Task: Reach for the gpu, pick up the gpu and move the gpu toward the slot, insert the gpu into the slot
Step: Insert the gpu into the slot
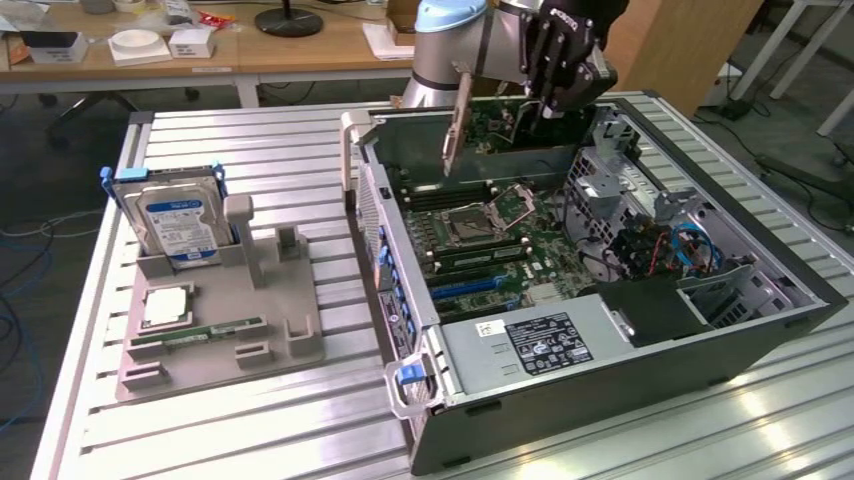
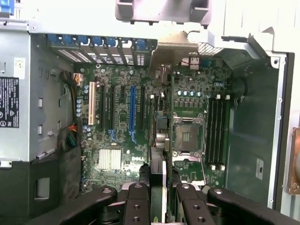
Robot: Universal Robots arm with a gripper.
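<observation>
Nearest, on the slatted bench: a grey tray carrying a green memory stick, a square chip and, upright in its cradle, the blue-labelled hard drive. Just beside it, toward the exterior view's right, the open computer case, lying on its side, power supply at the near end, motherboard bared.

Farther in, above the far end of the case: the gripper, fingers closed partway, pinching the gpu by its upper edge. Card held upright and clear of the board, pale bracket toward the case's rear wall. Not yet seated. In the wrist view, seen edge-on, running out from between the fingers over the board, near the long blue slot and the black slots beside it. Exact slot beneath: impossible to tell.

Risks, judged from here:
- Landing the connector edge on bare board or in the wrong slot, with the line slightly off.
- Catching the bracket on the rear wall's slot covers, tilting the card.
- Slipping or twisting in a grip taken on one thin edge.
- Pressing down while skewed, straining connector and slot alike.
- Knocking the processor socket, close beside the card.

Beyond, the arm's pale base, then wooden desks strewn with clutter.
</observation>
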